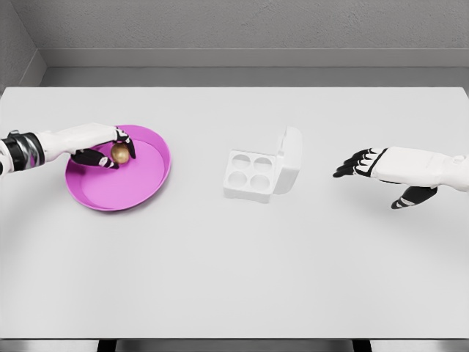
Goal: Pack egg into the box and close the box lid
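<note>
So the left hand [110, 150] is closing its dark fingers around the small brown egg [120, 152] in the round magenta plastic bowl [146, 192]. I'd be squeezing gently and lifting straight up before heading to the white four-cup box [249, 174]. The right hand [381, 172] is hovering relaxed, holding nothing.

I'm looking down on a wide, plain white worktop [234, 279] that fills most of my view. Two things sit directly on it, well apart — a shallow round magenta plastic dish [139, 192] toward the left, and a small white four-cup egg box [253, 176] near the middle, its hinged lid standing open on the right side.
</note>
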Robot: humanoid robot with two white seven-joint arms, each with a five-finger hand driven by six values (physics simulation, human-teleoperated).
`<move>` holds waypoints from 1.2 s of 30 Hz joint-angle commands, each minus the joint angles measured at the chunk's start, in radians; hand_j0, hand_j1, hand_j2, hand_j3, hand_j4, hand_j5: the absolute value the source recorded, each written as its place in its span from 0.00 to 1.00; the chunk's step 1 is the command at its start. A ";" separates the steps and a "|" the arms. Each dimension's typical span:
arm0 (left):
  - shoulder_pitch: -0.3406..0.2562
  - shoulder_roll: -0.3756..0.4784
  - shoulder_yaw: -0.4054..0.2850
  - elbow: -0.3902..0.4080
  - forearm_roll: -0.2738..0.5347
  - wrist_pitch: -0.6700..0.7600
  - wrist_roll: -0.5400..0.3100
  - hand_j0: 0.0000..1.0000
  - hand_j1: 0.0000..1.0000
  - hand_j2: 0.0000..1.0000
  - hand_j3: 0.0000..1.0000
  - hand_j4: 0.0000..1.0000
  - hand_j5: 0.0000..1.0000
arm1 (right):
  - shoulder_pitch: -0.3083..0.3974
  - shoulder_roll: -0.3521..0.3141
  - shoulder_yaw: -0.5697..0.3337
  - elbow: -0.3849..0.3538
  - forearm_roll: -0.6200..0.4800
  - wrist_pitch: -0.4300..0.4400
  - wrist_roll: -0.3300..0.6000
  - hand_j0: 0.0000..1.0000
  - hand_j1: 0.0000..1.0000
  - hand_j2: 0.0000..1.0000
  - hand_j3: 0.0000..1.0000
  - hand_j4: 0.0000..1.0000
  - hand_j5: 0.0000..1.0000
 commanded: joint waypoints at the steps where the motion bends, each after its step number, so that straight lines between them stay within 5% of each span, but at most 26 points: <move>1: 0.002 0.001 0.000 -0.012 0.019 0.003 0.001 0.40 0.40 0.40 0.40 0.40 0.40 | 0.000 -0.001 0.000 0.000 -0.006 0.002 0.000 1.00 1.00 1.00 1.00 1.00 1.00; 7: 0.032 0.007 0.000 -0.121 0.079 0.003 0.001 0.39 0.39 0.39 0.39 0.39 0.39 | -0.003 -0.003 0.000 0.000 -0.006 0.002 0.000 1.00 1.00 1.00 1.00 1.00 1.00; 27: 0.031 -0.004 -0.003 -0.214 0.103 0.003 0.001 0.36 0.36 0.36 0.36 0.36 0.36 | -0.003 -0.016 0.000 -0.009 -0.006 0.002 -0.006 1.00 1.00 1.00 1.00 1.00 1.00; 32: 0.034 -0.005 -0.056 -0.257 0.234 0.003 0.001 0.36 0.36 0.36 0.36 0.36 0.36 | -0.002 -0.009 0.000 -0.006 -0.005 0.002 -0.002 1.00 1.00 1.00 1.00 1.00 1.00; 36: 0.032 -0.020 -0.062 -0.269 0.257 0.003 0.001 0.36 0.36 0.36 0.36 0.36 0.36 | -0.002 -0.009 -0.001 -0.006 -0.005 0.002 0.000 1.00 1.00 1.00 1.00 1.00 1.00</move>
